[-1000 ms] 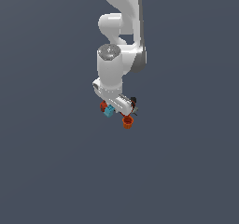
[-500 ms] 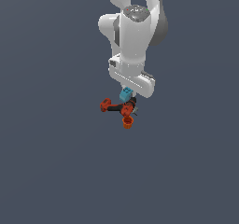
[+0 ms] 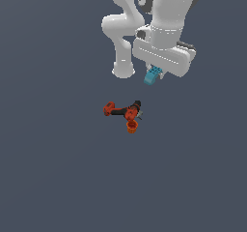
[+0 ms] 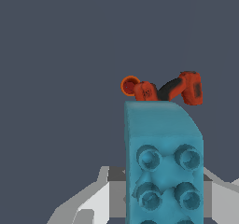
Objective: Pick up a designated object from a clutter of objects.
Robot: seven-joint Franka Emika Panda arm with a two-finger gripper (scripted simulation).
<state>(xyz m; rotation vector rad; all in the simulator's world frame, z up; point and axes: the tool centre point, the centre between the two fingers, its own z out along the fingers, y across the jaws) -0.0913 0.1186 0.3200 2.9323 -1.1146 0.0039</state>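
Note:
The teal studded brick (image 3: 153,75) hangs high above the floor under the arm's white hand, with my gripper (image 3: 155,74) shut on it. In the wrist view the brick (image 4: 162,162) fills the near field, studs facing the camera, held between pale grey fingers (image 4: 88,204). Below on the floor lie the rest of the clutter: a red-and-black power drill (image 3: 121,110) on its side and a small orange cup (image 3: 131,126) against it. The wrist view shows the drill (image 4: 170,89) and the cup (image 4: 129,85) far beneath the brick.
A plain dark grey floor (image 3: 58,168) stretches all around. The arm's white base (image 3: 123,70) stands behind the drill.
The arm has risen with the teal brick, lifting it well clear of the drill and cup, which stay on the floor.

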